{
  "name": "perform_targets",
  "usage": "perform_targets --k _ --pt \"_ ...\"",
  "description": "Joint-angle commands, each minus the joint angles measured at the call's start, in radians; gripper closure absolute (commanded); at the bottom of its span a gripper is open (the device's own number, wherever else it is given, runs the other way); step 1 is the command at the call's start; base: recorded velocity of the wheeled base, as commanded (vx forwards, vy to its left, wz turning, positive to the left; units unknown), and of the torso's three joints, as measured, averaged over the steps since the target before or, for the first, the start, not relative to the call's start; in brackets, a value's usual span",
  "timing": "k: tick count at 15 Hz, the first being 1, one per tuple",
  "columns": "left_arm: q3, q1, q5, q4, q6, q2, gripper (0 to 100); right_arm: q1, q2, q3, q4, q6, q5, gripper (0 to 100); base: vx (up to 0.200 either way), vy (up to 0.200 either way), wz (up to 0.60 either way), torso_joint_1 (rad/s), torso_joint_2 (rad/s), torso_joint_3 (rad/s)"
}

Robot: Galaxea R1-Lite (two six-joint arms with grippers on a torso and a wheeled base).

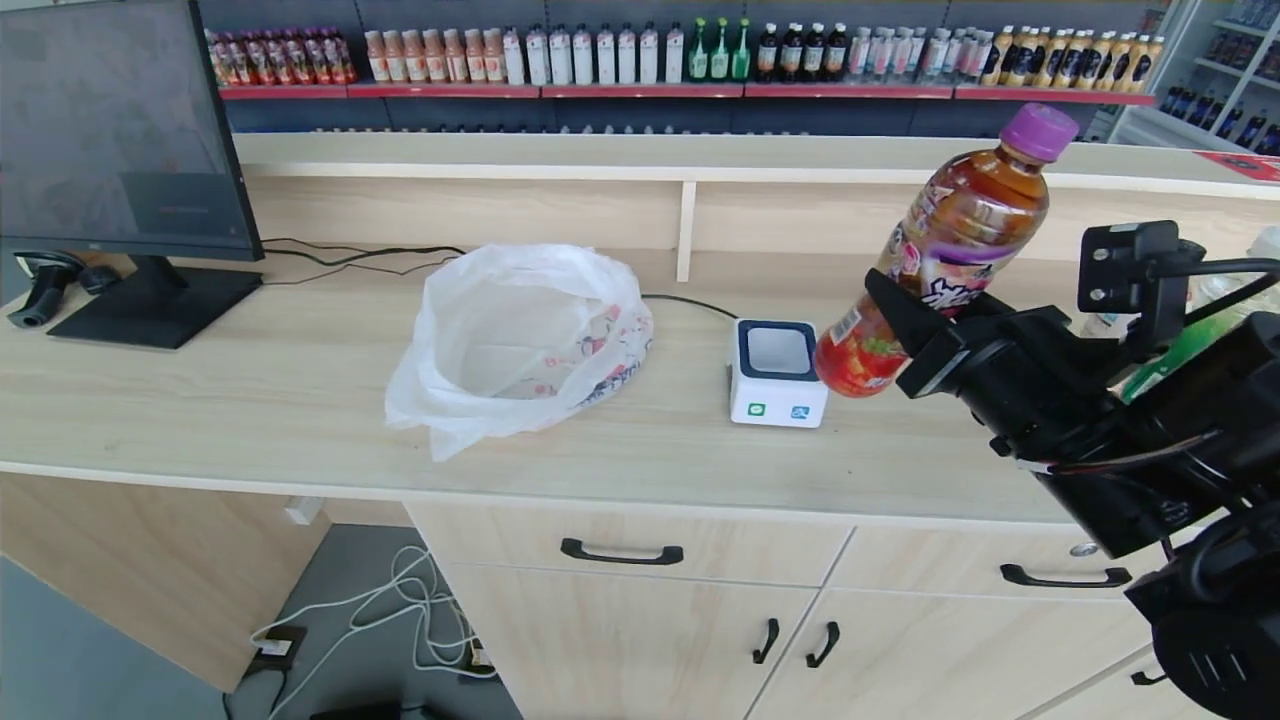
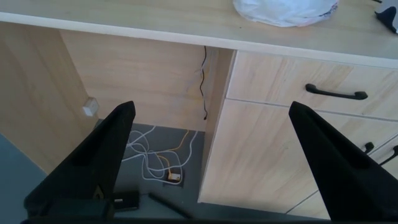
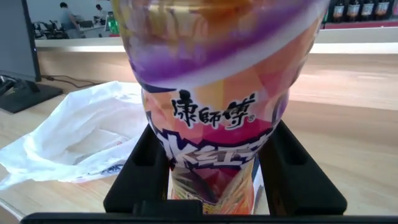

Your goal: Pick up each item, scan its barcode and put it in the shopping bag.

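A tea bottle (image 1: pixel 945 245) with a purple cap and a colourful label is held tilted in the air by my right gripper (image 1: pixel 925 335), which is shut on its lower half. The bottle's base hangs just right of and above the white barcode scanner (image 1: pixel 778 374) on the counter. In the right wrist view the bottle (image 3: pixel 214 106) sits between the black fingers (image 3: pixel 140 168). The white plastic shopping bag (image 1: pixel 520 335) lies open on the counter left of the scanner. My left gripper (image 2: pixel 211 162) is open, down in front of the counter's cabinets, with nothing between its fingers.
A black monitor (image 1: pixel 110 140) and a handheld scanner (image 1: pixel 40 285) stand at the counter's left end. A green item (image 1: pixel 1190 345) shows behind my right arm. Shelves of bottles (image 1: pixel 680 50) line the back wall. Cabinet drawers and doors (image 1: pixel 640 600) sit below the counter.
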Motion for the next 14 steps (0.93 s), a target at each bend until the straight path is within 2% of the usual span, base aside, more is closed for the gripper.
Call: perform_targets --k 1,6,11,14 --pt "0.001 0.001 0.000 0.000 -0.001 0.000 0 0.000 0.009 -0.001 -0.001 0.001 -0.001 100 0.000 0.200 0.00 0.002 0.00 0.002" --pt "0.001 -0.001 0.000 0.000 0.002 0.000 0 0.022 0.009 0.003 -0.001 0.003 -0.001 100 0.000 0.200 0.00 0.005 0.00 0.004" --pt "0.000 0.001 0.000 0.000 0.002 0.000 0 0.037 0.008 0.008 -0.001 0.004 -0.001 100 0.000 0.000 0.00 0.000 0.00 0.000" --pt "0.001 0.001 0.000 0.000 0.001 0.000 0 0.037 0.011 -0.001 -0.001 0.004 0.000 100 0.200 0.000 0.00 -0.015 0.00 0.004"
